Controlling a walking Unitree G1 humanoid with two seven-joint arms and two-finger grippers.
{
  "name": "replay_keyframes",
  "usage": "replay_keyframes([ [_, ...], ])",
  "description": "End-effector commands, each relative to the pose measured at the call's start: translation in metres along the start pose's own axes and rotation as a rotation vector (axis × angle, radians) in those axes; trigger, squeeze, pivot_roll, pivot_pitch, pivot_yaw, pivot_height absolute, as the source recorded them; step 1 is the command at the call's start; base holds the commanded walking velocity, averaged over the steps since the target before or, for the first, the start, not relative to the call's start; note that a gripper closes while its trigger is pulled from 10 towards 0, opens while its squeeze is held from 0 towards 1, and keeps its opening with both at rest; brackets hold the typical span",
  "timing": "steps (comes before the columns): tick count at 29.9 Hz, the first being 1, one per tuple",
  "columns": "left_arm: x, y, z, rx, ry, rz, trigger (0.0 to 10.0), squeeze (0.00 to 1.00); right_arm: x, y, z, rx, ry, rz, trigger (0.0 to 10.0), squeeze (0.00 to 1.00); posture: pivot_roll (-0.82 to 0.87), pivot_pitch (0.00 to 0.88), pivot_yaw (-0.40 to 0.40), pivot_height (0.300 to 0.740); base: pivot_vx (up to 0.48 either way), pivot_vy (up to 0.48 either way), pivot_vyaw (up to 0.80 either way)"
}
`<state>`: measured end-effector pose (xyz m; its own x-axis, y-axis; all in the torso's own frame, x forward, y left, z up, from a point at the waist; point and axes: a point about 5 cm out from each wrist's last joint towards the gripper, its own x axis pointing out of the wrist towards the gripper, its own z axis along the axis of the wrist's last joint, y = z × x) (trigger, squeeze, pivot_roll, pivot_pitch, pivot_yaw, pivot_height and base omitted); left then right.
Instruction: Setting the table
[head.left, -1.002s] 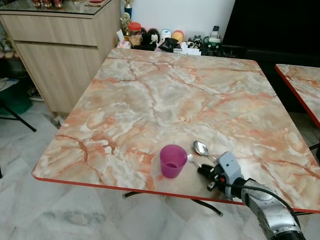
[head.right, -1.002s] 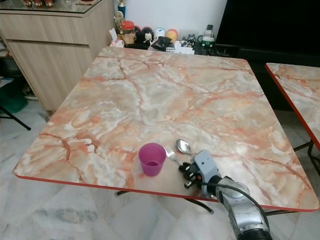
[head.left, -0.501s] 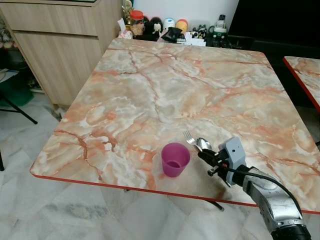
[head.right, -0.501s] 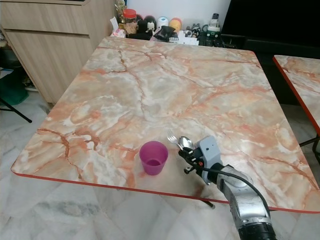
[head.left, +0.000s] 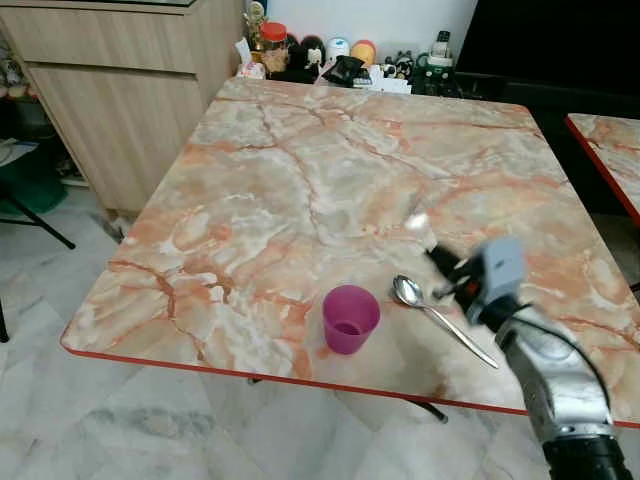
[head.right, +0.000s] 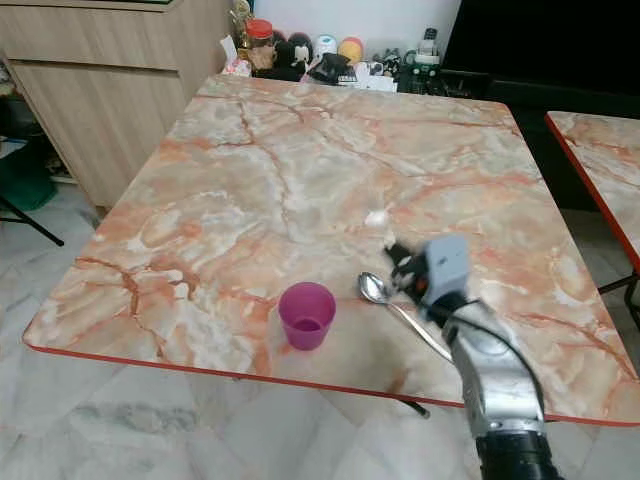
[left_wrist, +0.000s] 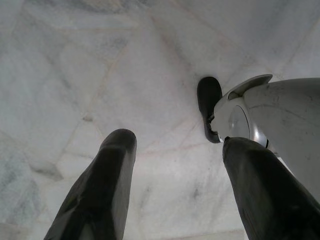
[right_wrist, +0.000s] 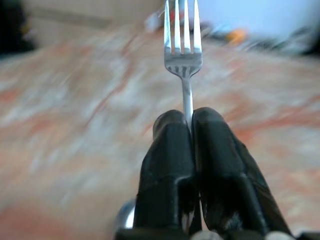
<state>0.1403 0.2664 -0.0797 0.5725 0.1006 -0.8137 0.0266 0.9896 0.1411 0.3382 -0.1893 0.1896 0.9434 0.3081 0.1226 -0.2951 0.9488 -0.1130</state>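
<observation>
A purple cup (head.left: 350, 319) stands near the front edge of the marble table (head.left: 300, 180). Just right of it lies a metal spoon (head.left: 440, 318), bowl toward the cup. My right gripper (head.left: 447, 266) hovers above the table behind the spoon, shut on a metal fork (right_wrist: 183, 50). The fork's tines (head.left: 417, 222) point away from me, blurred by motion. In the right wrist view the two black fingers (right_wrist: 167, 165) clamp the fork's handle. My left gripper (left_wrist: 172, 165) hangs open over the pale floor.
Jars, figurines and small clutter (head.left: 340, 62) crowd the table's far edge. A wooden cabinet (head.left: 120, 90) stands at the left, a second marble table (head.left: 610, 150) at the right. A dark screen (head.left: 560, 40) fills the back right. The robot's foot (left_wrist: 207, 102) rests on the tiled floor.
My right gripper has lifted the fork up and away from the cup, toward the table's middle right. The spoon stays on the table, now uncovered.
</observation>
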Motion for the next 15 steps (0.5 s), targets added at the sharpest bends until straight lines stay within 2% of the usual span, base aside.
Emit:
replay_keyframes([
  [1,-0.003,-0.001,-0.013,-0.001,0.049,0.000,10.0,0.00,-0.003,0.000,0.001,0.001,-0.014,-0.031,10.0,0.00,0.10,0.130,-0.055,0.740,0.000,0.000,0.00],
  [3,-0.003,-0.002,-0.013,-0.001,0.047,0.004,10.0,0.00,-0.008,0.000,0.003,-0.018,-0.043,-0.073,10.0,0.00,0.10,0.120,-0.055,0.740,0.000,0.000,0.00],
  [4,-0.002,-0.005,-0.014,0.003,0.048,0.007,10.0,0.00,-0.012,-0.002,0.004,-0.014,-0.068,-0.129,10.0,0.00,0.10,0.110,-0.055,0.740,0.000,0.000,0.00],
  [8,-0.002,-0.010,-0.016,0.016,0.056,0.019,10.0,0.00,-0.022,-0.005,0.004,0.011,-0.098,-0.199,10.0,0.00,0.09,0.090,-0.061,0.740,0.000,0.000,0.00],
  [10,-0.002,-0.010,-0.016,0.018,0.057,0.021,10.0,0.00,-0.025,-0.005,0.003,0.025,-0.105,-0.213,10.0,0.00,0.09,0.085,-0.060,0.740,0.000,0.000,0.00],
  [11,-0.002,-0.010,-0.017,0.016,0.054,0.030,10.0,0.00,-0.032,-0.007,0.001,0.026,-0.114,-0.230,10.0,0.00,0.09,0.054,-0.057,0.740,0.000,0.000,0.00],
  [15,-0.002,-0.007,-0.014,0.016,0.037,0.038,10.0,0.00,-0.035,-0.010,-0.003,0.007,-0.106,-0.245,10.0,0.00,0.09,0.039,-0.051,0.740,0.000,0.000,0.00],
])
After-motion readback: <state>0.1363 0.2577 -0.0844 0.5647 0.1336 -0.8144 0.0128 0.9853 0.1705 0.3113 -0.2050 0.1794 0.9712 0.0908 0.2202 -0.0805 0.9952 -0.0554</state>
